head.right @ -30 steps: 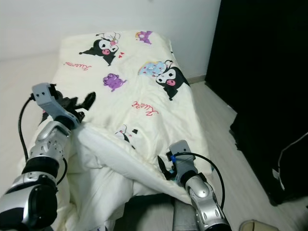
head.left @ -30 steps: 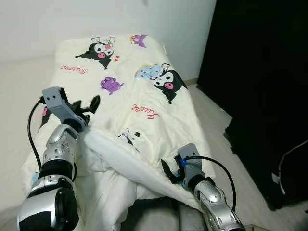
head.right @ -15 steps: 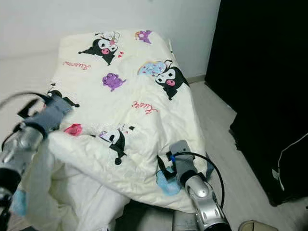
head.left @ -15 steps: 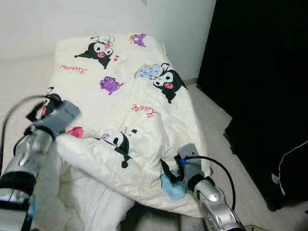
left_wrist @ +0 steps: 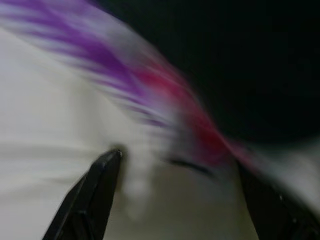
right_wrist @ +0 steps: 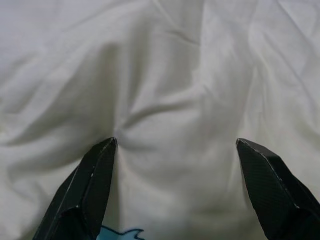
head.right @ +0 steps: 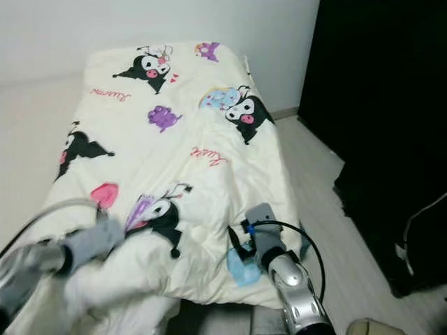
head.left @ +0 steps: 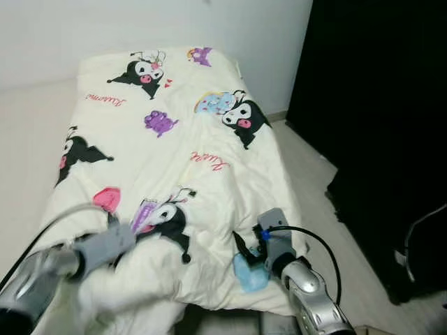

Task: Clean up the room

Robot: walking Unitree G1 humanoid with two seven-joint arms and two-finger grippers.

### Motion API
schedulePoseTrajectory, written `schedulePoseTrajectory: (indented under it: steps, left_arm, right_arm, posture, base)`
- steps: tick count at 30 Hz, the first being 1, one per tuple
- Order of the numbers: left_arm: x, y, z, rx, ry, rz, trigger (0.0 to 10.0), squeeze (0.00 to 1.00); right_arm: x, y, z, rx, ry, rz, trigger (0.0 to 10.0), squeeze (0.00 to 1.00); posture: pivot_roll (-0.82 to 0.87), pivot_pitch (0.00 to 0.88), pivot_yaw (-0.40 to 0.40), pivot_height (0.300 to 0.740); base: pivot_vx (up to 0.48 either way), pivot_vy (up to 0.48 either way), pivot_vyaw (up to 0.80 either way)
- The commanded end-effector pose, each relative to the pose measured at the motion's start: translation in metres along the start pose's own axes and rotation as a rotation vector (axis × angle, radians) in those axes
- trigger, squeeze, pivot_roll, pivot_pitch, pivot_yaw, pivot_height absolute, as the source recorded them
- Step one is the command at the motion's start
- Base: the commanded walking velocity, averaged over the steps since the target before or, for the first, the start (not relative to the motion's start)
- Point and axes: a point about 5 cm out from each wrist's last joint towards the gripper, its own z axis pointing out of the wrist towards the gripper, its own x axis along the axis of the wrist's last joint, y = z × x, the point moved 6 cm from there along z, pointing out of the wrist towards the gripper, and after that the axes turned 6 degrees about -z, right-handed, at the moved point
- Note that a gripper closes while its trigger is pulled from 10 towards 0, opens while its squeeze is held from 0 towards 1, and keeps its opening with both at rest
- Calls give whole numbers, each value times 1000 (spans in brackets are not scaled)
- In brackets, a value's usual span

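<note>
Duvet (head.left: 188,150) first: the cream cover with its cartoon prints lies spread over most of the bed (head.left: 230,322), flat and fairly smooth from the far end by the wall down past the middle. The near left corner is not finished; there the fabric is bunched into a thick fold, right where the left gripper (head.left: 129,234) is. Its view is badly blurred, but its fingers (left_wrist: 102,187) stand apart with the printed cloth beneath them, so I would call it released rather than pinching. At the near right edge the right gripper (head.left: 246,250) rests against the duvet with its fingers (right_wrist: 97,182) wide apart, holding nothing, beside a small blue print (head.left: 250,272) on the hem.

By my reckoning the bed-making is mostly done: what remains is flattening that near left lump and squaring the near edge. To the right, the floor (head.left: 314,181) and a dark curtain (head.left: 377,118) look untouched.
</note>
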Motion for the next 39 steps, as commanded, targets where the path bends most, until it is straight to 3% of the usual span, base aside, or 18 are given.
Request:
schedulePoseTrajectory:
  steps: [1,3,5,12,15,18,20,23,24,25,26,27,28,29,30,33,36,39]
  left_arm:
    - [-10,15,-6,-94,-56,22,10000,0]
    - [-41,37,-41,-261,-185,84,10000,0]
    - [-63,40,-63,-322,-291,125,10000,0]
    - [-60,25,-75,-274,-311,109,10000,0]
    - [-23,-10,-67,-92,-167,115,10000,0]
    - [92,-59,-65,163,402,-143,10000,0]
    - [126,-69,-67,204,606,-279,10000,0]
    - [131,-69,-64,211,638,-314,10000,0]
    - [124,-67,-41,255,600,-375,10000,0]
    - [124,-67,-41,255,600,-375,10000,0]
    - [114,-61,-18,299,565,-450,10000,0]
    - [110,-57,-10,312,550,-480,10000,0]
    - [110,-57,-10,312,550,-480,10000,0]
    - [106,-48,2,312,540,-522,10000,0]
    - [105,-43,7,313,534,-522,10000,0]
    - [105,-38,13,323,526,-533,10000,0]
    - [108,-36,18,353,533,-544,10000,0]
    - [116,-48,14,423,573,-563,10000,0]
  right_arm:
    - [-5,-5,-1,10,-12,9,10000,0]
    - [-7,-6,-2,9,-17,13,10000,0]
    - [-8,-7,-2,11,-21,14,10000,0]
    - [-9,-10,-2,17,-24,14,10000,0]
    - [-9,-9,-2,16,-23,14,10000,0]
    - [-9,-3,-3,-2,-24,8,10000,0]
    - [2,7,0,-44,8,55,10000,0]
    - [9,13,1,-65,27,87,10000,0]
    - [12,23,4,-77,-60,12,10000,0]
    - [12,23,4,-77,-60,12,10000,0]
    - [28,43,2,-126,-106,-79,10000,0]
    - [40,57,-2,-183,-91,-51,10000,0]
    - [40,57,-2,-183,-91,-51,10000,0]
    - [59,89,-14,-304,-70,-6,10000,0]
    - [62,105,-23,-373,-74,25,10000,0]
    - [56,123,-38,-453,-102,105,10000,0]
    - [26,115,-52,-439,-154,305,10000,0]
    - [-11,70,-60,-344,-183,607,10000,0]
  posture:
    - [-146,169,48,500]
    - [-140,172,52,500]
    - [-135,175,52,500]
    - [-134,177,53,500]
    - [-135,180,52,500]
    - [-135,181,51,500]
    - [-138,181,53,500]
    - [-138,181,53,500]
    - [-148,180,54,500]
    - [-148,180,54,500]
    - [-162,181,42,500]
    - [-175,181,37,500]
    - [-175,181,37,500]
    - [-192,178,27,500]
    - [-196,178,26,500]
    - [-212,176,16,500]
    - [-224,173,9,500]
    - [-232,170,11,500]
  base:
    - [0,0,0]
    - [0,0,0]
    - [0,0,0]
    - [0,0,0]
    - [0,0,0]
    - [0,0,0]
    - [0,0,0]
    - [0,0,0]
    - [0,0,0]
    - [0,0,0]
    - [0,0,0]
    - [0,0,0]
    - [0,0,0]
    - [0,0,0]
    - [0,0,0]
    - [0,0,0]
    - [0,0,0]
    - [0,0,0]
